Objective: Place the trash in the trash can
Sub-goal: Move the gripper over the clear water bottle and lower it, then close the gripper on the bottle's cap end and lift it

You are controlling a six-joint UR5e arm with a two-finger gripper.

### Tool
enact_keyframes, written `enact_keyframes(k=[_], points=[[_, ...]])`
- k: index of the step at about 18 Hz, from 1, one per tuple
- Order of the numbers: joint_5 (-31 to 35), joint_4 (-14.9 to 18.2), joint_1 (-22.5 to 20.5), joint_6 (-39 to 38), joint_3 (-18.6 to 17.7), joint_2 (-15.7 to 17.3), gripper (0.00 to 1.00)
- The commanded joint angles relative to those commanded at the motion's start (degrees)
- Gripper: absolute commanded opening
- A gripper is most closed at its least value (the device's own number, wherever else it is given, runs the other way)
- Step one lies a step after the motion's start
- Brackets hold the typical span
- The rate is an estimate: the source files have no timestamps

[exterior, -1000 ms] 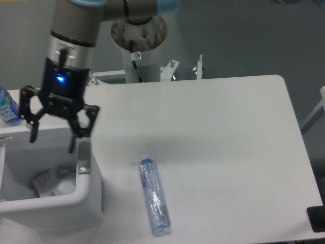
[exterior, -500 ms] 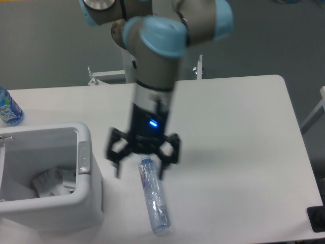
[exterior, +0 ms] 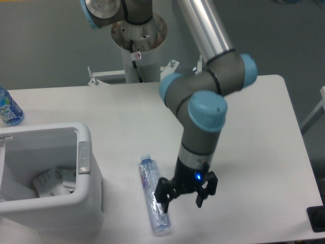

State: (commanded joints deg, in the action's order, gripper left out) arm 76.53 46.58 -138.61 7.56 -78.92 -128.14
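A crushed clear plastic bottle (exterior: 152, 193) with a bluish label lies flat on the white table, just right of the trash can (exterior: 84, 195). A crumpled white paper wad (exterior: 53, 181) rests inside the can. My gripper (exterior: 184, 200) hangs well above the table, to the right of the bottle's lower half, open with nothing between its fingers. Its left finger (exterior: 163, 202) looks close to the bottle; whether it touches I cannot tell.
An upright blue-labelled water bottle (exterior: 8, 108) stands at the far left edge. The arm's base column (exterior: 139, 51) rises behind the table. The table's front edge runs just below the bottle, and a dark object (exterior: 317, 218) sits at the lower right corner.
The gripper swung from above the trash can rightward across the table and down, now sitting to the right of the crushed bottle. The bottle and paper wad have not moved.
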Motion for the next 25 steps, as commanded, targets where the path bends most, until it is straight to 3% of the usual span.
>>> enact_keyframes(k=[10, 23, 24, 25], points=[[3.1, -0.3, 4.4, -0.1, -0.6, -2.5, 1.00], [5.2, -0.4, 6.1, -0.1, -0.9, -4.4, 1.00], [5.4, -0.4, 6.2, 0.0, -1.0, -4.5, 0.97], [5.6, -0.4, 6.2, 0.0, -1.3, -4.4, 0.88]])
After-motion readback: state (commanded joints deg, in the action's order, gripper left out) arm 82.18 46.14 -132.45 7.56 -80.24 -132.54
